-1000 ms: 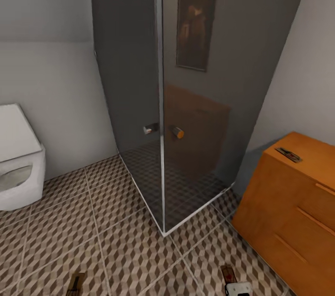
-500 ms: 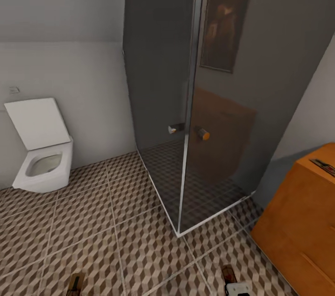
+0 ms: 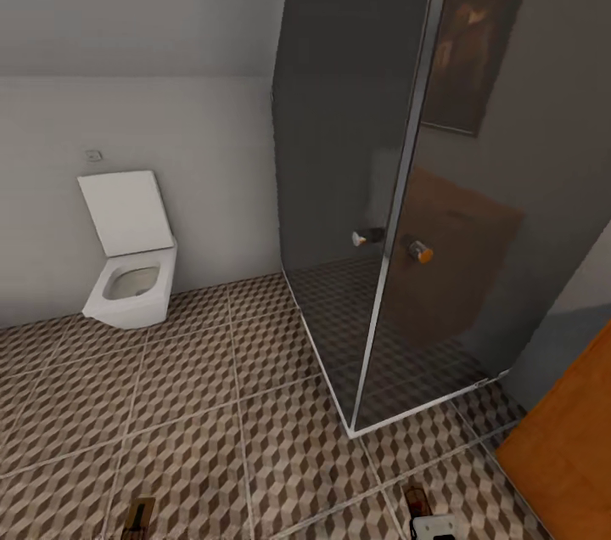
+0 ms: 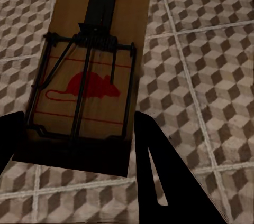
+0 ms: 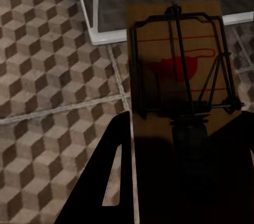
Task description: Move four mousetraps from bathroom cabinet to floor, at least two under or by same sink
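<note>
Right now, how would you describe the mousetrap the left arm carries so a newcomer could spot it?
In the left wrist view, above the cube-patterned floor tiles, two dark fingers flank a flat brown wooden mousetrap. It has black wire parts and, unlike the tiles around it, a red mouse silhouette printed on it.

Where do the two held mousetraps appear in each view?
Head view: left mousetrap and right mousetrap at the bottom edge.
Left wrist view: left mousetrap between the jaws.
Right wrist view: right mousetrap between the jaws.
Shared landmark: cube-patterned bathroom floor.
</note>
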Controlling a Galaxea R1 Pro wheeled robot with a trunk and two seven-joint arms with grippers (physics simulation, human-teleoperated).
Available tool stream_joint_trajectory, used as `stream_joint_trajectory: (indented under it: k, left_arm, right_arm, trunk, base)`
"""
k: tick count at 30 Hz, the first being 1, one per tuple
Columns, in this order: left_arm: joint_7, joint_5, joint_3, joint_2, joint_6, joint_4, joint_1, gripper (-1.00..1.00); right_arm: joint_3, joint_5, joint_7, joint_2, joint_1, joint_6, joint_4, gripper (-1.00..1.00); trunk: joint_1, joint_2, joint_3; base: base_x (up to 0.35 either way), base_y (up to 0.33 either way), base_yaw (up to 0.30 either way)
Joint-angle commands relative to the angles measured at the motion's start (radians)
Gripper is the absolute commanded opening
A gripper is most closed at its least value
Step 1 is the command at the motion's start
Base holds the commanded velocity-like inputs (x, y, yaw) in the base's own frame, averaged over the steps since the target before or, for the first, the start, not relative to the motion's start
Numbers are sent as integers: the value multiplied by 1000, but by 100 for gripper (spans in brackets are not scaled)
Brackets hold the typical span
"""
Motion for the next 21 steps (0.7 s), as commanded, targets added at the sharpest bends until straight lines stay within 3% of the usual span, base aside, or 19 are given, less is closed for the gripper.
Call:
stream_joint_trajectory:
  k: [1, 21]
  left_arm:
    - [6, 0, -8, -1, -2, 2, -1, -100]
    - [6, 0, -8, -1, -2, 2, -1, -100]
  right_arm:
    - [4, 8, -8, 0, 0, 0, 1, -100]
    - [4, 8, -8, 0, 0, 0, 1, -100]
  trunk:
    - [0, 0, -1]
    - [0, 0, -1]
  base:
    - [0, 0, 288]
    - [0, 0, 288]
